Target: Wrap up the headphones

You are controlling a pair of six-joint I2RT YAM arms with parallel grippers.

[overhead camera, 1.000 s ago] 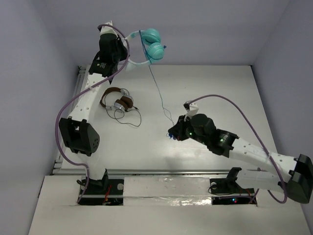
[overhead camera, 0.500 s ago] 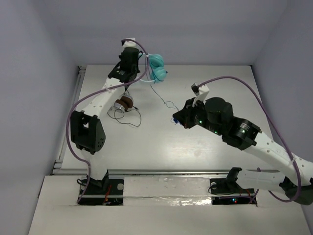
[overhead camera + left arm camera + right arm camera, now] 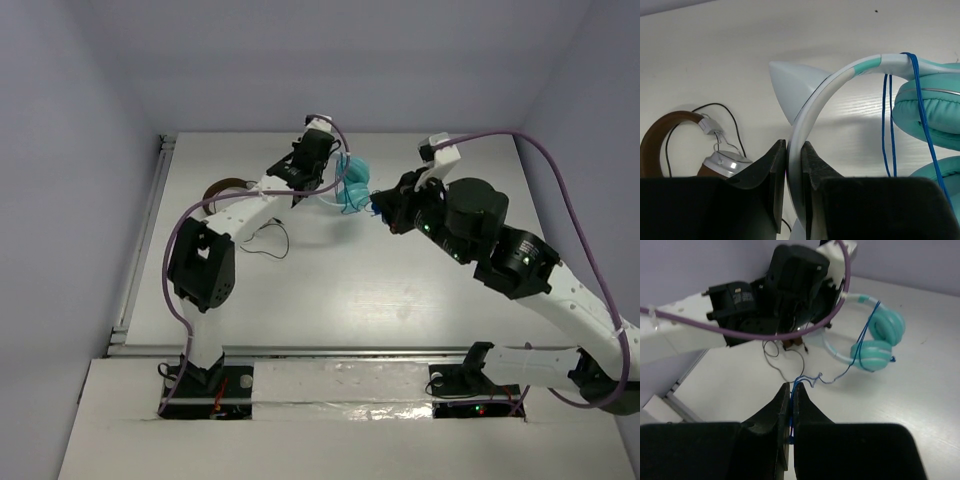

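While the headphones (image 3: 353,190) are held above the counter (image 3: 400,290) by the left pincer (image 3: 794,160), clamped on the headband (image 3: 840,80), the cable (image 3: 826,380) is pinched in the right pincer (image 3: 791,397), just right of the cups (image 3: 930,115), running slack toward them.

**Headphones between the two grippers**

In the top view the headphones (image 3: 353,189) sit upper centre. The left gripper (image 3: 322,186) touches their left side, and the right gripper (image 3: 381,210) is just right of them, on their cable (image 3: 884,125). The other headphones (image 3: 222,187) lie on the bench (image 3: 330,290) further left, behind the left arm.
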